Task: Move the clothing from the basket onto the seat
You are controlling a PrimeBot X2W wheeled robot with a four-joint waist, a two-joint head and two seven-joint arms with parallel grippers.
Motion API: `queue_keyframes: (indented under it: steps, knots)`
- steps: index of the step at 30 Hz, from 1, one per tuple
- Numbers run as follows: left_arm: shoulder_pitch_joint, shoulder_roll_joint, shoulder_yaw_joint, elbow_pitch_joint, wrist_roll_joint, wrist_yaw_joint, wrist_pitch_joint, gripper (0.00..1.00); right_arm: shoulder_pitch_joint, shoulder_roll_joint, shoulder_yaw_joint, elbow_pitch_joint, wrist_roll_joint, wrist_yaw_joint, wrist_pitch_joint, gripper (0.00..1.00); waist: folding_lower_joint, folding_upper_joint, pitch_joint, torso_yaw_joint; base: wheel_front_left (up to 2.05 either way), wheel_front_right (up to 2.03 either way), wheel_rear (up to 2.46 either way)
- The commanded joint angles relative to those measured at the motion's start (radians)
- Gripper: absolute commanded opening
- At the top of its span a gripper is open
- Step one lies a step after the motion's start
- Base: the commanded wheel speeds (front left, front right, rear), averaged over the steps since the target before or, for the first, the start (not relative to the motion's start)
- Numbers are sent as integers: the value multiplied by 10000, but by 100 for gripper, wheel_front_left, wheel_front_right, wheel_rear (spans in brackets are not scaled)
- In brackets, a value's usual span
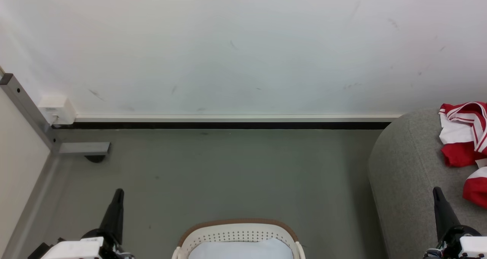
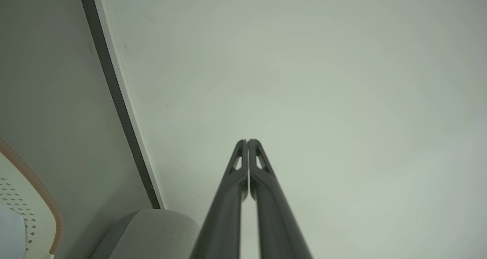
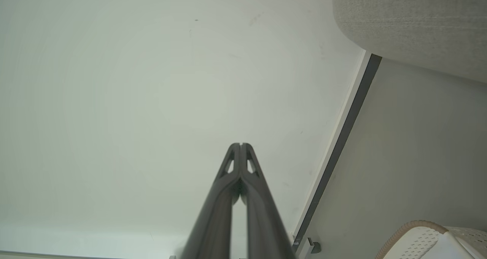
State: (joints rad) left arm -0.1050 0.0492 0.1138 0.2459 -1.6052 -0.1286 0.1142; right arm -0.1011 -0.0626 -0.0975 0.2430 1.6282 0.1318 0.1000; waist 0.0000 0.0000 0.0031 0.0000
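Red and white clothing (image 1: 463, 137) lies bunched on the light grey seat (image 1: 407, 175) at the right edge of the head view; more red fabric (image 1: 476, 188) lies just below it. The cream perforated basket (image 1: 239, 234) with its brown rim stands at the bottom centre, with pale lining cloth (image 1: 240, 250) inside it. My left gripper (image 1: 119, 192) points up at the lower left, left of the basket, shut and empty (image 2: 247, 141). My right gripper (image 1: 436, 190) rises at the lower right in front of the seat, shut with nothing in it (image 3: 241, 145).
A white wall (image 1: 243, 46) with a dark skirting strip (image 1: 220, 125) runs across the back. A grey metal frame and bracket (image 1: 81, 148) with a white box (image 1: 57, 109) stand at the left. Grey floor (image 1: 228, 175) lies between wall and basket.
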Motion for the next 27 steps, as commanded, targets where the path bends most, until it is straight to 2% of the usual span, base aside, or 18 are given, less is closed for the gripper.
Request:
queue_keyframes:
  steps: [1, 27]
  knots:
    - [-84, 15, 24, 7, -138, -50, 38, 0, -109, 1, -26, 23, -27, -21, 38, 0, 0, 0, 0, 0, 0, 0, 0]
    - [-83, 16, 22, 5, -139, -49, 36, 0, -115, 40, -80, 28, -79, -21, 78, 0, 0, 0, 0, 0, 0, 0, 0]
